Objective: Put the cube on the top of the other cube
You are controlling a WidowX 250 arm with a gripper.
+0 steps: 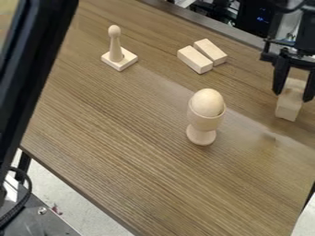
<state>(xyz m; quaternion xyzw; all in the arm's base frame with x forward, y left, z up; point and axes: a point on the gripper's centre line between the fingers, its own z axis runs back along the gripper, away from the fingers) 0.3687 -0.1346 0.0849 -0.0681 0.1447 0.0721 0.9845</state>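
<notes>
**Gripper closed on wooden piece, right of egg cup**

You have the gripper [293,96] to the right of the egg cup [201,132], in the upper right of the view, fingers pointing down and clamped on a pale wooden piece [288,107]. Whether that piece is one block or two, and whether it touches the table [141,170], you cannot tell. Upright in the egg cup sits a wooden egg [207,102]. Above the cup in view lie two oblong blocks, the nearer block [195,60] just beside the farther block [210,51]. Up and left of the cup, a round-topped peg [115,46] stands upright on a square base [119,63].
</notes>
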